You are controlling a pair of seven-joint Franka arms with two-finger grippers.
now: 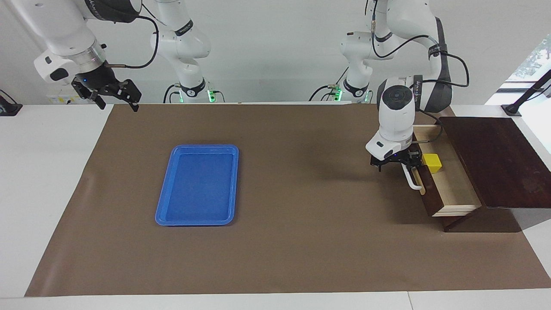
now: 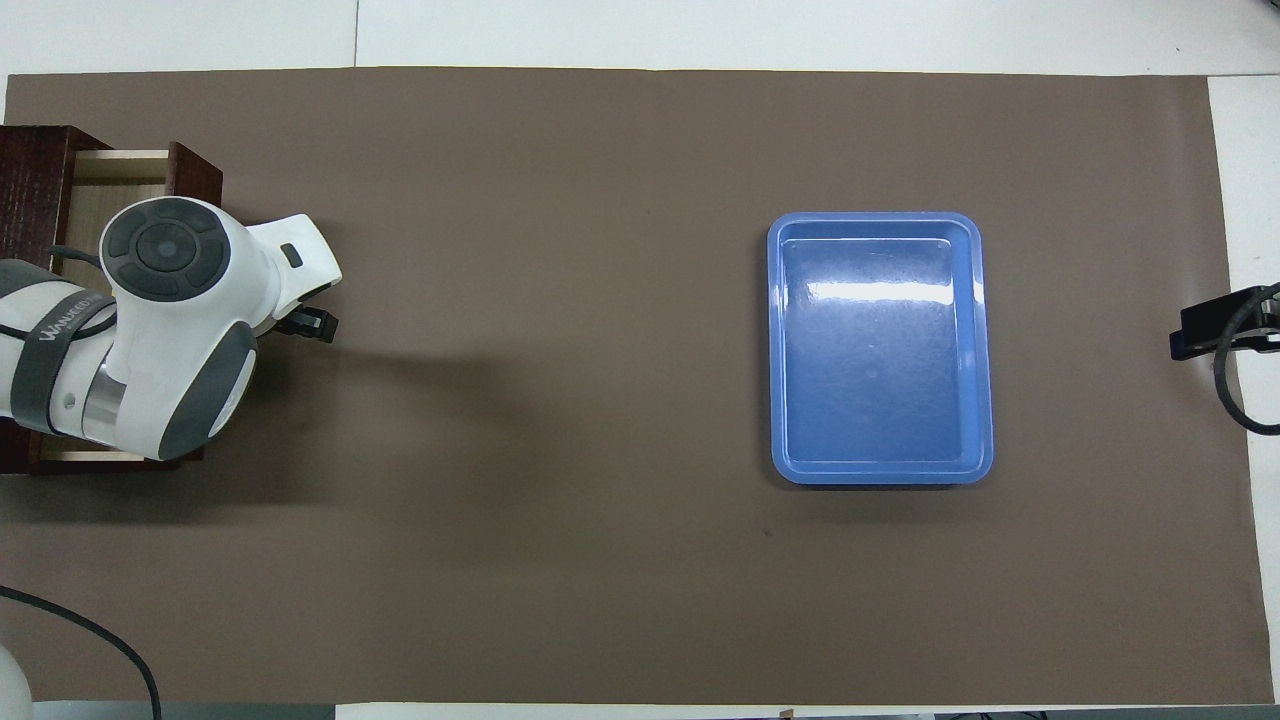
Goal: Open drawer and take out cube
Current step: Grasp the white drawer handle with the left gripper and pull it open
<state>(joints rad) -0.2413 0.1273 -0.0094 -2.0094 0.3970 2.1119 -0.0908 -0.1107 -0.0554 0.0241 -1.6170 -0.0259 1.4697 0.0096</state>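
The dark brown drawer point(image 1: 452, 189) stands pulled out of its dark wooden box point(image 1: 490, 159) at the left arm's end of the table, its pale interior showing. The small yellow cube point(image 1: 432, 163) lies inside it, near the middle of its front. My left gripper point(image 1: 409, 163) is down at the drawer front, at the nearer end of the white bar handle point(image 1: 412, 178), right beside the cube. In the overhead view the left arm covers the cube and most of the drawer point(image 2: 120, 170). My right gripper point(image 1: 118, 104) waits open and empty, raised over the mat's edge at the right arm's end.
A flat blue tray point(image 1: 199, 185) lies empty on the brown mat toward the right arm's end; it also shows in the overhead view point(image 2: 880, 350). A black stand point(image 1: 523, 101) sits at the table's corner next to the box.
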